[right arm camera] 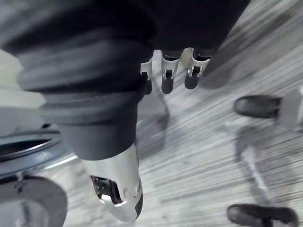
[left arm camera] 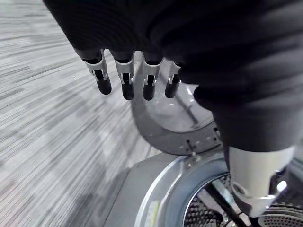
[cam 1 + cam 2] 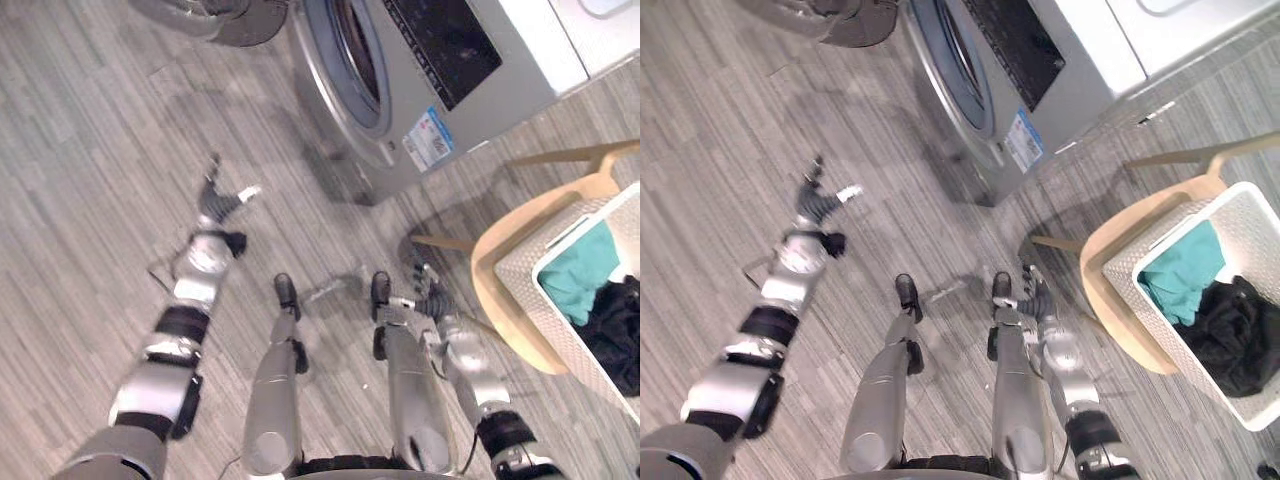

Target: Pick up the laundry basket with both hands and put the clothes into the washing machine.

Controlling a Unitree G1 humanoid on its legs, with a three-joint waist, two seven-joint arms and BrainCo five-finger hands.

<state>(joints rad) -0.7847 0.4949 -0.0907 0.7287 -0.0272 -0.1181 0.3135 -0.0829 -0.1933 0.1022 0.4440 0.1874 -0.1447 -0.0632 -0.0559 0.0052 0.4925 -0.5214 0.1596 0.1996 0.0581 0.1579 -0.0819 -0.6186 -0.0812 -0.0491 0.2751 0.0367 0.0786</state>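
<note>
A white laundry basket stands on a light wooden chair at the right. It holds a teal cloth and a black cloth. The grey washing machine is at the top, with its drum opening uncovered and its round door swung out to the left. My left hand hangs over the bare floor left of the machine, fingers relaxed and holding nothing. Low beside the chair's left edge, apart from the basket, my right hand is open, its fingers empty.
Grey wood-plank floor runs all round. The chair's legs and backrest stick out toward the machine. Between the machine's front and the chair lies a narrow strip of floor.
</note>
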